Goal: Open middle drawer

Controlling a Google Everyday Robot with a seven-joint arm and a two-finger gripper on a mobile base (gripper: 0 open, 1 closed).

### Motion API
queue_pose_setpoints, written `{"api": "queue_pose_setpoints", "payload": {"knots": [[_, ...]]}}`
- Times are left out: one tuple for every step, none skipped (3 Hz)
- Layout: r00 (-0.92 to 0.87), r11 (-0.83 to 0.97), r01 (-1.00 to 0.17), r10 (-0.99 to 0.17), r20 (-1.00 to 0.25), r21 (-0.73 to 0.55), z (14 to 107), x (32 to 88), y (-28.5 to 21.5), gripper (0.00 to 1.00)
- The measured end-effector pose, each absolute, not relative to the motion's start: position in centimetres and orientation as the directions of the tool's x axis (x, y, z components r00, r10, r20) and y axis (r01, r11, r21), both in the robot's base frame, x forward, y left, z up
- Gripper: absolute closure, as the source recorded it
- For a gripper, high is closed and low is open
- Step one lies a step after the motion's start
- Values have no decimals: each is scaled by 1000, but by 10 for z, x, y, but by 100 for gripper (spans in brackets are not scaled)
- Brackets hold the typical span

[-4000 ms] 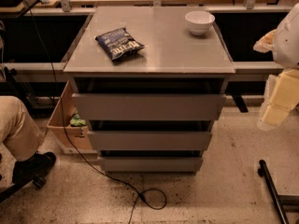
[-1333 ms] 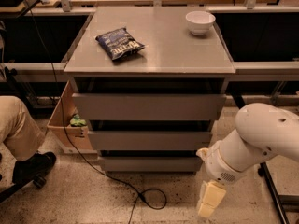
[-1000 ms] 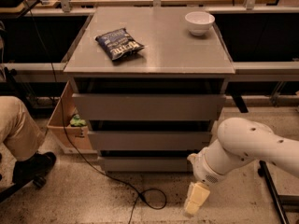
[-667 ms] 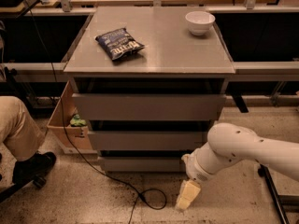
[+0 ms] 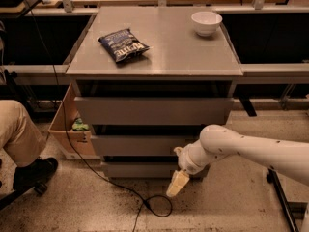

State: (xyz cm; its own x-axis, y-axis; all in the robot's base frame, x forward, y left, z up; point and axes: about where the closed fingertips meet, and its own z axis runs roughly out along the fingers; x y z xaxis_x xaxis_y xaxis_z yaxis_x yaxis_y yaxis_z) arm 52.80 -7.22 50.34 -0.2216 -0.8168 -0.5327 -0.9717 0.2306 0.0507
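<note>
From my remote station: the grey cabinet (image 5: pixel 193 57) fills the centre of the camera view, with its three drawers stacked at 6 o'clock below the top. The middle drawer (image 5: pixel 137 145) shows only its flat front, pushed in between the taller top drawer (image 5: pixel 152 110) and the slim lowest drawer (image 5: pixel 137 169); what any of them holds is hidden. On the cabinet top a white bowl (image 5: pixel 206 23) stands at 1 o'clock and a dark snack bag (image 5: pixel 123 45) lies at 11 o'clock, well apart from it. At 9 o'clock a cardboard box (image 5: pixel 63 129) on the floor holds something green (image 5: pixel 80 126), beside a seated person's leg (image 5: pixel 19 134).

The white arm (image 5: pixel 241 149) reaches in from 4 o'clock. Its cream gripper (image 5: pixel 177 183) hangs at 5 o'clock from the middle drawer, low before the lowest drawer's right end and above the speckled floor. It is fully open. A black cable (image 5: pixel 157 208) loops just at 7 o'clock from it.

Less than a second ago the gripper hung farther out toward 5 o'clock; it has since moved up and toward 10 o'clock, nearer the drawer fronts. The drawers, bowl and bag have not shifted.
</note>
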Motion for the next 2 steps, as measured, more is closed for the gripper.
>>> {"api": "queue_pose_setpoints", "payload": {"knots": [[-222, 231, -972, -817, -533, 51, 503, 528, -72, 0], [-242, 264, -964, -792, -561, 43, 497, 533, -77, 0]]}}
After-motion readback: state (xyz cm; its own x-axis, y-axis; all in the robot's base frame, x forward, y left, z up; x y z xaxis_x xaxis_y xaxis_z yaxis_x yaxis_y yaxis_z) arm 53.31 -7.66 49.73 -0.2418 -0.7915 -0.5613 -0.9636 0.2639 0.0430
